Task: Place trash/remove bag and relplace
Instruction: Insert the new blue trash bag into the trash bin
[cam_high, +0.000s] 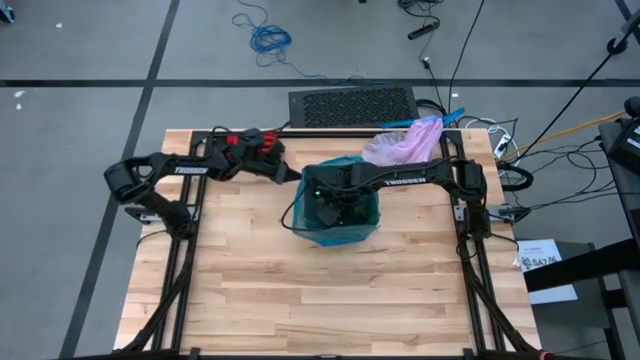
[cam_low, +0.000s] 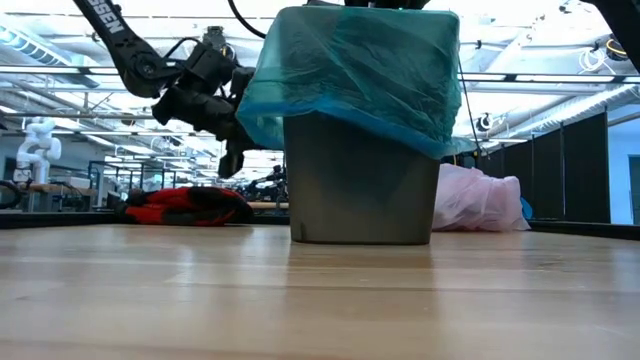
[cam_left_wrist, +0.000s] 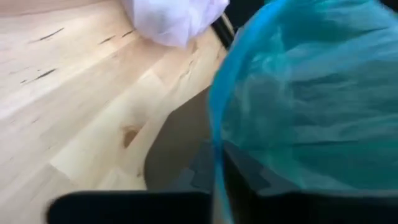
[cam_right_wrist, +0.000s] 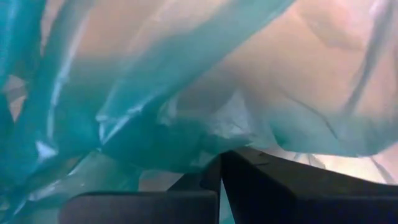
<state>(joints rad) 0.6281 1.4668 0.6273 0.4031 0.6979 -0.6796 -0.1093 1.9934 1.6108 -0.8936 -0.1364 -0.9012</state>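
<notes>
A grey bin (cam_low: 360, 175) stood mid-tabletop (cam_high: 330, 290) with a teal-green plastic bag (cam_low: 350, 75) draped over its rim as the new liner. The old bag (cam_high: 405, 143), a pale lilac-pink bundle, lay at the far edge of the tabletop beside the right arm's base, close behind the bin. No loose trash showed on the tabletop.

The right hand (cam_high: 335, 208) was down inside the bin, its dark fingers (cam_right_wrist: 249, 186) pressed together with folds of teal film all around; whether any film was nipped between them could not be told. The left hand (cam_low: 232, 150) hung at the bin's left side, level with the folded-over hem. Its fingers were nearly shut, closing on the hem. A red glove (cam_high: 250, 142) lay behind it near the far edge.

The step looked like seating the replacement liner. To do it well, the inside hand would push the film down and outward toward the bottom corners, slowly, so the thin plastic didn't tear or drag the hem off the rim, while the outside hand kept the fold tensioned downward against the wall
</notes>
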